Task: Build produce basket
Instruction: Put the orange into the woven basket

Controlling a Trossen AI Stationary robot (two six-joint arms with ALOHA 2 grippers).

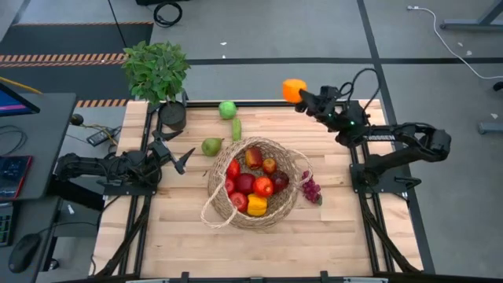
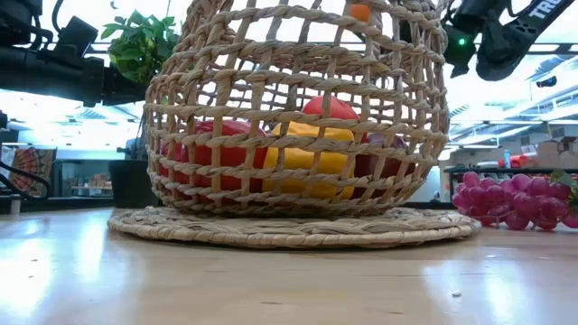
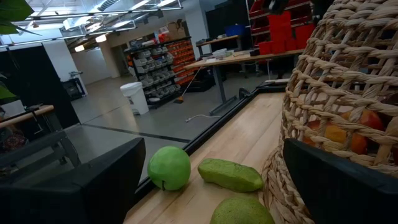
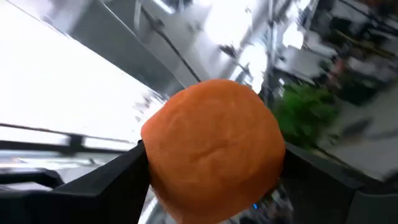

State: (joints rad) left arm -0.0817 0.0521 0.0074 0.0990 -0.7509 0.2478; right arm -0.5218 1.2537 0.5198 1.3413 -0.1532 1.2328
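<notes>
Pinching an orange (image 1: 294,90) aloft, the right gripper (image 1: 302,99) hangs beyond the basket (image 1: 253,185) of produce (image 1: 253,184), while the left gripper (image 1: 178,154), fingers spread and empty, waits beside the basket, a pear (image 1: 211,146) just ahead.

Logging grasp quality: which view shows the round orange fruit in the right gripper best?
The right wrist view: the round orange fruit fills it, clamped between the right gripper fingers. The high view shows it small beyond the table's far edge; the low view only a sliver; the left wrist view nothing.
</notes>
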